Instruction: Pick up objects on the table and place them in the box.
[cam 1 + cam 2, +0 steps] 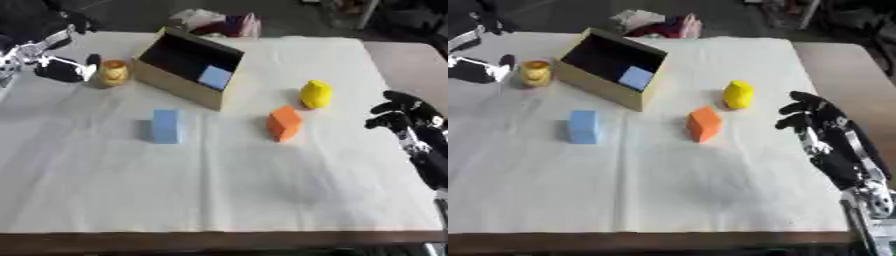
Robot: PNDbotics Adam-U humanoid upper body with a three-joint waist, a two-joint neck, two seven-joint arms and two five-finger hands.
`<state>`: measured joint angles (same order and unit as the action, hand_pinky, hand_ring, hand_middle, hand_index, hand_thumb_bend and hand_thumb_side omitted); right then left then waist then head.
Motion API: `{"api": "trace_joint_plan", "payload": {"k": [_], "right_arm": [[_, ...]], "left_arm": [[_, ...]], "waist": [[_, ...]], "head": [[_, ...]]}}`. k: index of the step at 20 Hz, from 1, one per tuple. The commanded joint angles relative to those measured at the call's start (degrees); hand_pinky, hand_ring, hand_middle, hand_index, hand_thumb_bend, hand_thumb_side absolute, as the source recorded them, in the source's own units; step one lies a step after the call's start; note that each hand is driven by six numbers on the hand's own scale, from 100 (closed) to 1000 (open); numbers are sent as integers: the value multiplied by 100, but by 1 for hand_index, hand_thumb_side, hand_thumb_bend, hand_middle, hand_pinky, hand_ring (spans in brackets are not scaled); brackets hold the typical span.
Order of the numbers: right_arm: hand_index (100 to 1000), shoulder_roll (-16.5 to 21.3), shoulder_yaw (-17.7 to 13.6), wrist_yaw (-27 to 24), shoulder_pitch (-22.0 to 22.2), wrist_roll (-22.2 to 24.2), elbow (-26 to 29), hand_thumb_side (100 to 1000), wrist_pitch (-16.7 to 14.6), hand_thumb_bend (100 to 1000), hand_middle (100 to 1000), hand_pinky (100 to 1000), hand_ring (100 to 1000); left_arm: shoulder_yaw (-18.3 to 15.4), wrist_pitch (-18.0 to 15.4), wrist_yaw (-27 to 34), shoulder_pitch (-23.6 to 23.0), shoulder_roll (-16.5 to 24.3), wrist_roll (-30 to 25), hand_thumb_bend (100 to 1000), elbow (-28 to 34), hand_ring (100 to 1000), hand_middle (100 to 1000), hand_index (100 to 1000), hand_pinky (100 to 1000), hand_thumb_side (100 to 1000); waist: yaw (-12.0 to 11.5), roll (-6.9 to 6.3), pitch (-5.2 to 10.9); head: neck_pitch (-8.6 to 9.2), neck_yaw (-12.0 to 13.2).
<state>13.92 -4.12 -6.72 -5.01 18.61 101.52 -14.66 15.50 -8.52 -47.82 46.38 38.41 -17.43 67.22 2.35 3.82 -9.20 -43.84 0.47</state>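
Observation:
A cardboard box stands upright on the white cloth, its dark opening facing up, with a light blue cube inside. Left of the box stands a small yellow-brown rounded object. My left hand is raised near its left side; it holds nothing. A blue block stands in front of the box. An orange block and a yellow rounded object sit to the right. My right hand hovers open at the right edge, holding nothing, a short way right of the yellow object.
A heap of pink and white things lies beyond the table's far edge behind the box. Bare brown tabletop shows to the right of the white cloth. The table's front edge runs along the bottom.

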Motion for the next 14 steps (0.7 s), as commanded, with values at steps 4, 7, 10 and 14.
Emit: {"api": "trace_joint_plan", "payload": {"k": [4,7,10,14], "right_arm": [[859,108,-13,-46,-46,9,58,470,-17,100,654,735,605],[859,95,-7,-53,-57,18,59,470,-13,100,654,735,605],[859,91,-3,-59,-60,25,61,470,-8,100,654,735,605],[859,90,1,-65,-63,35,59,470,-5,100,654,735,604]], "left_arm": [[-186,-382,-495,211,-20,447,100,-592,789,786,928,814,316],[-311,-227,-742,222,-53,689,100,-837,786,783,927,812,317],[-296,-186,-967,217,-116,948,100,-948,778,773,922,804,316],[-285,-237,-1091,220,-157,1080,100,-1076,786,781,927,808,325]], "waist": [[17,-11,62],[88,-10,31],[100,-11,24],[107,-2,17]], "head": [[-28,15],[-28,50],[-28,58],[-27,67]]}}
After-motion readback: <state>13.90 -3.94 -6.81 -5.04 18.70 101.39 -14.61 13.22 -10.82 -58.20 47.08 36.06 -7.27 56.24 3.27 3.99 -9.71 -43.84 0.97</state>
